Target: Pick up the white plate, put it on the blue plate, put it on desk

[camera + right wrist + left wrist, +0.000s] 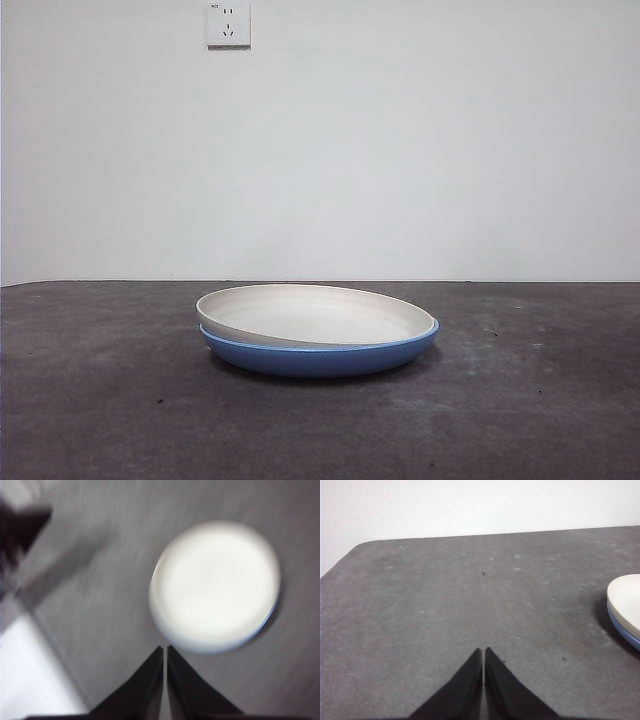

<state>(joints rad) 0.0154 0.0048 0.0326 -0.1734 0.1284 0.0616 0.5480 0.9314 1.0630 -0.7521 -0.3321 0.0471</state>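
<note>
The white plate (315,313) lies inside the blue plate (320,357), slightly tilted, on the dark grey desk (100,400) near its middle. Neither gripper shows in the front view. My left gripper (483,652) is shut and empty, low over bare desk, with the stacked plates' edge (626,600) off to one side. My right gripper (164,650) is shut and empty, high above the desk, looking down on the white plate (216,585). That view is blurred. A thin sliver of the blue plate (273,611) shows at the white plate's rim.
A white wall with a power socket (228,24) stands behind the desk. The desk's far edge and rounded corner (365,545) show in the left wrist view. A dark blurred shape (20,525) sits at one corner of the right wrist view.
</note>
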